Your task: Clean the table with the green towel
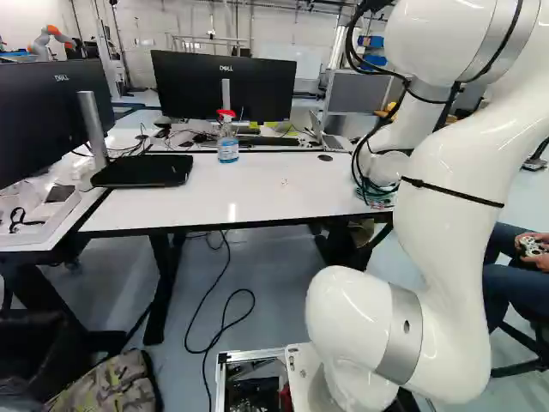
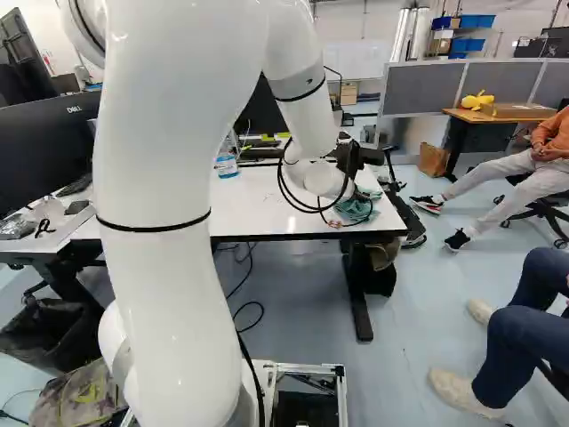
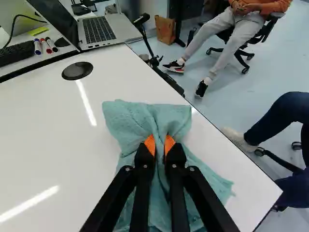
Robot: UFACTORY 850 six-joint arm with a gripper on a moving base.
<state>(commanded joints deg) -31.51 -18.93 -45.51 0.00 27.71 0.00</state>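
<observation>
- End effector (image 2: 351, 178) was clamped on the green towel (image 3: 140, 118), bunched between orange pads (image 3: 150, 144)
- Towel lay on the desk (image 3: 48, 130), near its side edge (laptop (image 3: 99, 30) farther ahead)
- White surface spread widely opposite that edge

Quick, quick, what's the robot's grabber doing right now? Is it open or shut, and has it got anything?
Gripper: closed, holding a pinched-up fold of the green towel.

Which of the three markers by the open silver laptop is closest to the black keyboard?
The blue-capped marker, beside the keyboard; the red-capped marker lies between, the dark-capped marker nearest the laptop.
</observation>
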